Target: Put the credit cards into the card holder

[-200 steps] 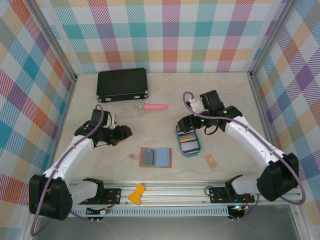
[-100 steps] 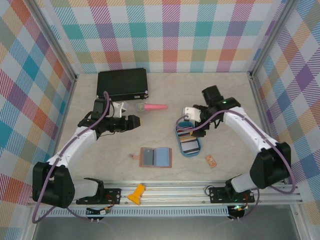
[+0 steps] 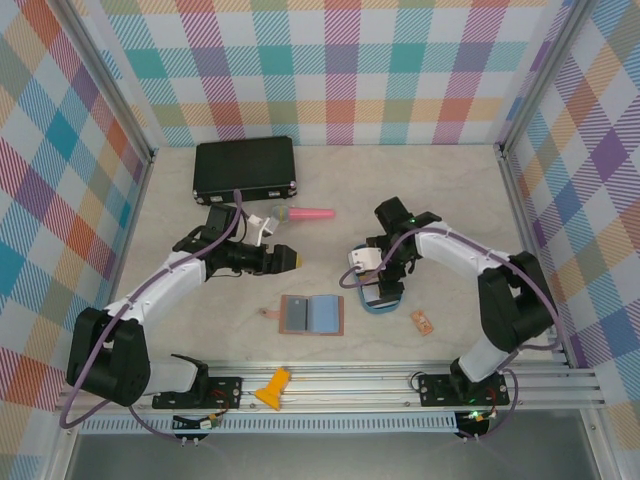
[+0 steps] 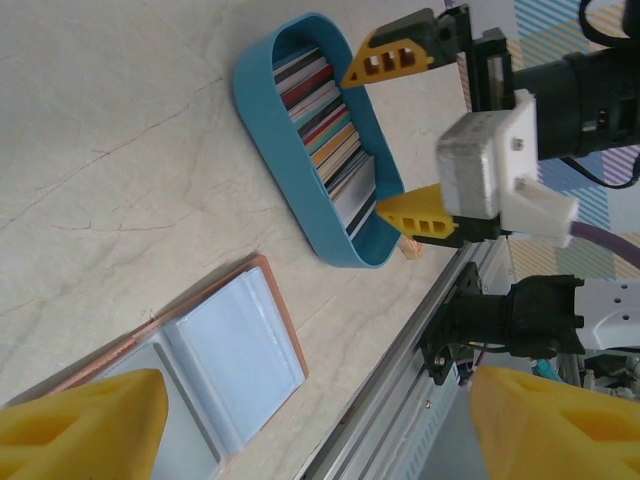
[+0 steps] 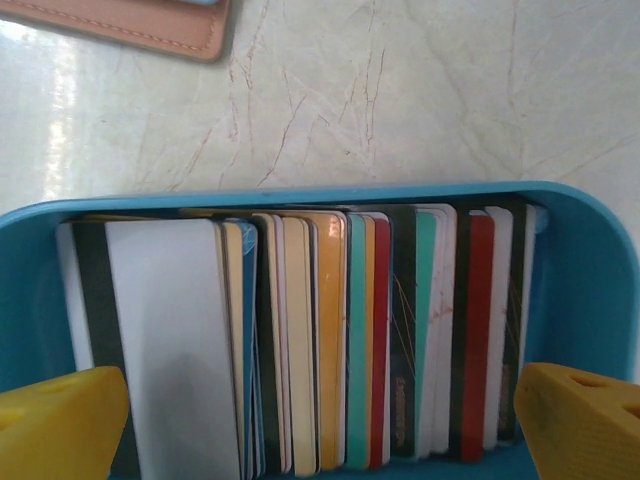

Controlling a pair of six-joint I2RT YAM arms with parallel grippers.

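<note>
Several credit cards (image 5: 330, 340) in mixed colours stand on edge in a blue oval tray (image 5: 590, 290); the cards (image 4: 328, 135) also appear in the left wrist view. My right gripper (image 5: 320, 425) is open and hangs just above the tray (image 3: 385, 306), one yellow finger at each end of the row. The card holder (image 3: 312, 313) lies open and flat, its grey-blue inside (image 4: 215, 350) facing up, left of the tray. My left gripper (image 3: 292, 258) is open and empty, above the table just beyond the holder. The right gripper's fingers (image 4: 418, 214) are also seen from the left wrist.
A black case (image 3: 245, 168) lies at the back left, with a pink stick-like object (image 3: 308, 213) in front of it. A small orange tag (image 3: 421, 321) lies right of the tray. A yellow piece (image 3: 272, 388) rests on the front rail (image 3: 400, 380).
My left arm swung right toward the middle and its jaws widened. My right gripper came forward and down over the tray, opening wider.
</note>
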